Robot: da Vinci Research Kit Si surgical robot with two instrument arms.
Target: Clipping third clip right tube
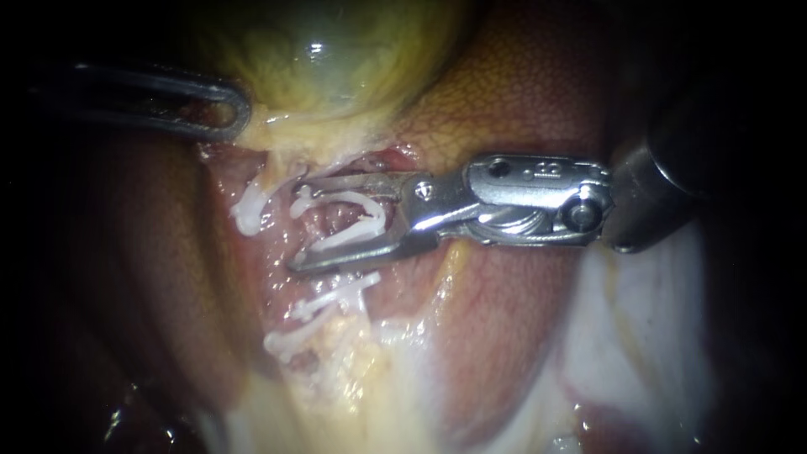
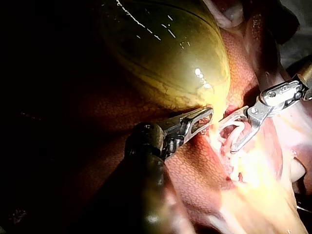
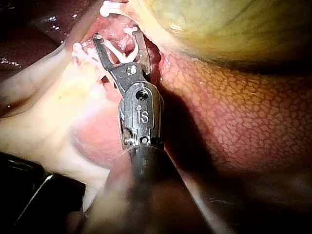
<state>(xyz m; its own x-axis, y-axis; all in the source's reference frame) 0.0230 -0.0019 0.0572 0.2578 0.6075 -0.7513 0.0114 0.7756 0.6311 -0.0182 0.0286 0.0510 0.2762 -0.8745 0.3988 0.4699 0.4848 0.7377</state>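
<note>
Two tools and four white clips show in the endoscope view. The right tool (image 1: 303, 223) has its jaws spread wide, yet they grip something: the loaded clip (image 1: 370, 214) sits bent open between them, one leg along each jaw. Jaws and clip straddle the right tube (image 1: 329, 219), just below the neck of the gallbladder (image 1: 336, 59). Two more clips cross the same strand lower down, the upper set clip (image 1: 336, 296) just beside the tool's lower jaw and the lower set clip (image 1: 290, 340) near it. A lone clip (image 1: 250, 210) sits apart, on the strand to the left.

The one left tool (image 1: 235, 111) lies with its tip against the yellow fringe of the gallbladder; whether it grips that tissue I cannot tell.

The left wrist view shows both tools tip to tip under the whole green-yellow bulge of the gallbladder, with the mottled liver (image 1: 521, 92) beneath. The right wrist view shows only its own tool, the clip a plain V in it.
</note>
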